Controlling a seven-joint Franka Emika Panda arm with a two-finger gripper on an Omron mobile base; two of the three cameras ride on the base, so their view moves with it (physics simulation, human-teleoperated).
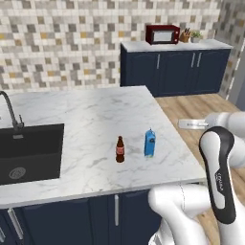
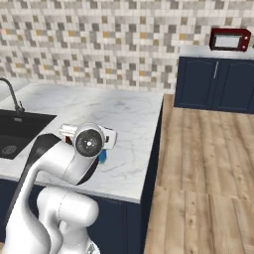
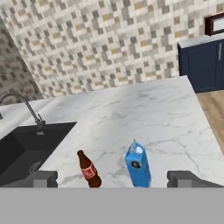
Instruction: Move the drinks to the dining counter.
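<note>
With the pincer (image 3: 112, 178) released and empty just short of them, a careless sweep could topple the dark brown cola bottle (image 3: 89, 169) or the blue gable-top carton (image 3: 138, 165) standing close together on the white marble table (image 1: 95, 115).

Two drinks on the marble island, just ahead of the open pincer (image 3: 112, 178)

The brown cola bottle (image 1: 120, 149) with a red label stands upright ahead of the pincer's left finger. The blue carton (image 1: 150, 143) stands upright just beside it, nearer the right finger, apart from the bottle. Both rest on the white marble island top (image 1: 91, 119), whose black sink and curved faucet lie farther left.
</note>
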